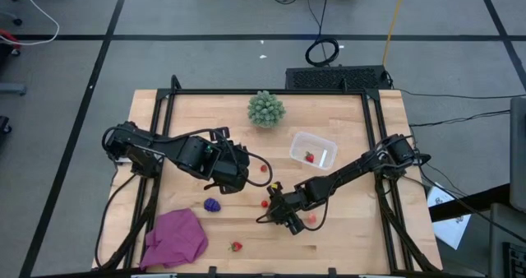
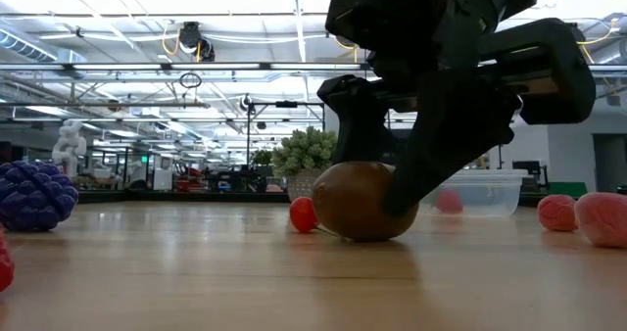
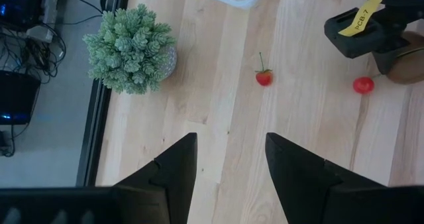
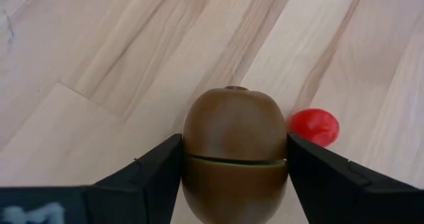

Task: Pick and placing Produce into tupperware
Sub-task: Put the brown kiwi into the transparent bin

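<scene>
Table (image 1: 353, 245): kiwi (image 4: 233, 151) seam (wrist-only).

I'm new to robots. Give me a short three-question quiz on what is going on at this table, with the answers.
1. True or false: the right claw has its fingers on either side of the brown kiwi.
2. What lies inside the tupperware? A) a grape cluster B) one red berry C) the spiky green ball
3. Fill in: the purple grape cluster lies on the wood next to the ______ cloth.

Key:
1. True; the kiwi sits on the table between the fingers.
2. B, one red berry.
3. Magenta.
</scene>
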Motion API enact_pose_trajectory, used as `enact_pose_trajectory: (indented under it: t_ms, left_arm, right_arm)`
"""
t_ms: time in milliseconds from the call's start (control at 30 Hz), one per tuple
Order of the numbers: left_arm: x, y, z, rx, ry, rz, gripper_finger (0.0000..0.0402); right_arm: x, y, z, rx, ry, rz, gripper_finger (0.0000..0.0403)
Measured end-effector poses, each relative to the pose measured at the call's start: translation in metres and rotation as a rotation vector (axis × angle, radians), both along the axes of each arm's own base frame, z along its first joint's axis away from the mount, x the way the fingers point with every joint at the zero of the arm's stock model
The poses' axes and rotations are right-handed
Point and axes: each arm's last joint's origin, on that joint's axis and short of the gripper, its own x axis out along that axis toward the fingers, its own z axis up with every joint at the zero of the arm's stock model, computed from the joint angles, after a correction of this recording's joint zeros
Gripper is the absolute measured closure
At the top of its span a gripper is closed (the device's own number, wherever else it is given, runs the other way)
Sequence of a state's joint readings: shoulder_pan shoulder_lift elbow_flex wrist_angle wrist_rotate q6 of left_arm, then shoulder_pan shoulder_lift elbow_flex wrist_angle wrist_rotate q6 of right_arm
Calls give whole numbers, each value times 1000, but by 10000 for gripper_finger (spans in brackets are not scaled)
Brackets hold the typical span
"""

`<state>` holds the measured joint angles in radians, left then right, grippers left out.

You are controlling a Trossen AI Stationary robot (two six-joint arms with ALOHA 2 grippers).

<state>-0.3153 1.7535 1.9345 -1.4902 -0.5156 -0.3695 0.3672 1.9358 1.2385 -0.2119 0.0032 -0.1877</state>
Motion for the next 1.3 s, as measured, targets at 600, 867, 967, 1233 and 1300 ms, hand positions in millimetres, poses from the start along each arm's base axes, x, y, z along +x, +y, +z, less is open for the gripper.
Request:
enact_pose_trajectory:
  t_ms: [600, 867, 967, 1233, 1300]
  left_arm:
    - [1, 0, 0, -3, -9, 0, 218]
    - [2, -1, 1, -2, -20, -17, 218]
    - [3, -1, 1, -1, -19, -19, 218]
    - [3, -1, 1, 0, -18, -23, 218]
    - [2, -1, 1, 1, -17, -23, 218]
  right_arm:
    - [-21, -10, 51, -49, -37, -92, 164]
    - [-51, -40, 92, -241, -31, -255, 161]
    - [-62, -55, 107, -265, -33, -329, 161]
    - [-90, -98, 139, -246, -8, -503, 161]
    - [-96, -107, 145, -234, -7, -549, 161]
